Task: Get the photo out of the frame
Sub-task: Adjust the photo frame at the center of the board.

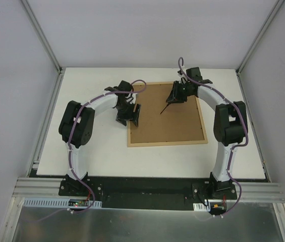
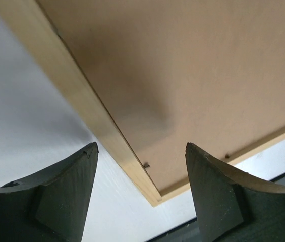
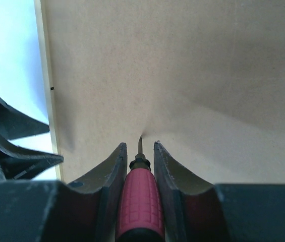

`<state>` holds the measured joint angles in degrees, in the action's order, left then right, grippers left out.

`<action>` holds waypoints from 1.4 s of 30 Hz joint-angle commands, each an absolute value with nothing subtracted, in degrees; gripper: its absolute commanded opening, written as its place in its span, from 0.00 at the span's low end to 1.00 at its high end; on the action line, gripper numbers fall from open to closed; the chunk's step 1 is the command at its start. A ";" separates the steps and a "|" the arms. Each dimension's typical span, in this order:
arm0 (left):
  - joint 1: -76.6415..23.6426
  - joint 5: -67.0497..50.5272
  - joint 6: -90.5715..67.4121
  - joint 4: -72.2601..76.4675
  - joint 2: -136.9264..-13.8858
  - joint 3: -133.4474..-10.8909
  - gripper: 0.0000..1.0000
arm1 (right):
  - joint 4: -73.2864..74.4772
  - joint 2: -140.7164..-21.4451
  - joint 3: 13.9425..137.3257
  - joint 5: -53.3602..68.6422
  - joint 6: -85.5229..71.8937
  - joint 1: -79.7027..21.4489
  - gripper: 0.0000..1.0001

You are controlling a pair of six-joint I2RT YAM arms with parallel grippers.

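White counter (image 1: 81, 156) bearing a large light-wood picture frame (image 1: 167, 143), brown fibreboard back up; photo hidden under that back (none of it showing). Left fingers (image 2: 71, 186) spread wide, empty, above the frame's near-left corner. Right fingers (image 3: 107, 176) clamped on a red-handled pointed tool (image 3: 141, 201), tip on the frame's back. Best next: slide tip to the small metal tabs (image 2: 146, 165) at the frame's rim, lever gently.

Place: robot lab cell
Walls: white panels (image 1: 142, 30) — aluminium struts (image 1: 41, 35) around me
Base: black mounting plate (image 1: 147, 187) under my arms (image 1: 76, 126)
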<state>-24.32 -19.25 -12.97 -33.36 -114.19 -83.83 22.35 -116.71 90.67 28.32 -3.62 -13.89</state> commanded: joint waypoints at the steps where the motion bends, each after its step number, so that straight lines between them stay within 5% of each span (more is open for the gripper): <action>1: -27.07 -20.13 -8.97 -41.83 -113.90 -81.91 0.66 | 23.12 -111.54 89.13 26.19 -1.32 -14.06 0.00; 7: -27.33 -17.75 -8.35 -44.03 -113.56 -82.00 0.54 | 22.15 -110.30 86.66 26.45 -1.14 -14.59 0.00; 27: -28.65 -12.04 -10.19 -44.30 -118.30 -85.52 0.38 | 21.27 -108.63 84.38 27.33 -1.05 -14.77 0.00; 30: -28.92 -12.13 -10.28 -44.30 -117.86 -85.52 0.27 | 21.27 -108.55 84.37 27.33 -0.97 -14.77 0.00; 34: -28.65 -13.70 -10.20 -43.95 -116.11 -83.41 0.00 | 21.27 -108.63 84.29 27.33 -0.79 -14.77 0.00; 42: -25.05 -20.39 -10.46 -37.71 -113.12 -79.02 0.00 | 21.97 -109.95 84.81 26.89 -0.35 -14.94 0.00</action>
